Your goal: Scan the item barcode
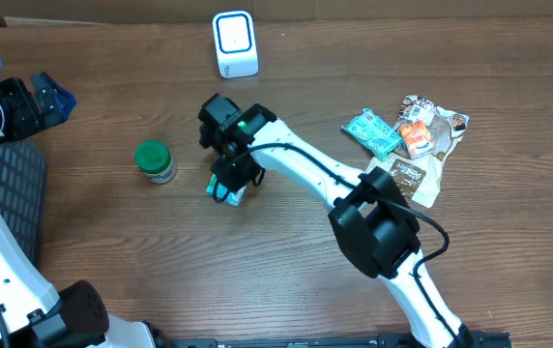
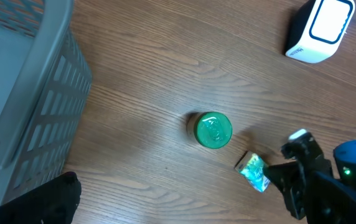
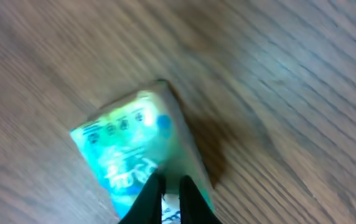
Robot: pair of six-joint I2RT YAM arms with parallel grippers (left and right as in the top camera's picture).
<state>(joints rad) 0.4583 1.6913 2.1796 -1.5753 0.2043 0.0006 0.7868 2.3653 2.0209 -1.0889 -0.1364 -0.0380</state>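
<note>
The item is a small teal packet [image 1: 232,194] lying on the wooden table just right of a green-lidded jar [image 1: 155,160]. My right gripper [image 1: 226,178] reaches down towards it. In the right wrist view its black fingertips [image 3: 150,198] stand almost together, and the right gripper [image 3: 168,194] is shut above the teal packet [image 3: 128,149]. The white barcode scanner [image 1: 235,43] stands at the back of the table. My left gripper [image 1: 46,97] hovers open at the far left, holding nothing. The left wrist view shows the packet [image 2: 254,171], the jar [image 2: 213,129] and the scanner [image 2: 321,28].
A grey slatted basket [image 1: 11,193] sits at the left edge, also in the left wrist view as the basket [image 2: 22,81]. Several snack packets [image 1: 407,135] lie in a heap at the right. The right arm [image 1: 383,222] stretches across the table's middle.
</note>
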